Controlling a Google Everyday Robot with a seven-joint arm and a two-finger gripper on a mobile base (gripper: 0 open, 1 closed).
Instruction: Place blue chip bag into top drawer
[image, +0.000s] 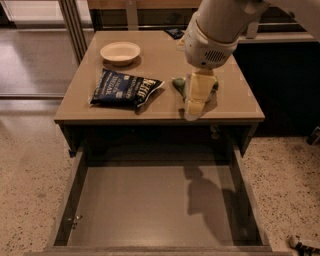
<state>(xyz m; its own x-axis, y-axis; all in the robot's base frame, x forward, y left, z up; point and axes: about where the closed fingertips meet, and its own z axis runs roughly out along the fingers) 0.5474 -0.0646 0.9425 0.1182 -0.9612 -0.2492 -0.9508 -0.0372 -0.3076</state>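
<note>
Blue chip bag (125, 89) lies flat on the left half of the table (235, 102), near the front edge and not yet grasped, so the task looks to be at the approach step. Just behind it sits a shallow cream bowl (120, 52), which appears to hold nothing. To the right, a green snack bag (178, 84) is partly hidden by the gripper (193, 114), which hangs over the table top, right of centre and apart from the blue bag; whether it is spread or pressed together cannot be told. The next move likely calls for shifting left, past the green bag, and descending onto the blue one. Below, the top drawer (150, 200) stands pulled out, its flat bottom bare.
</note>
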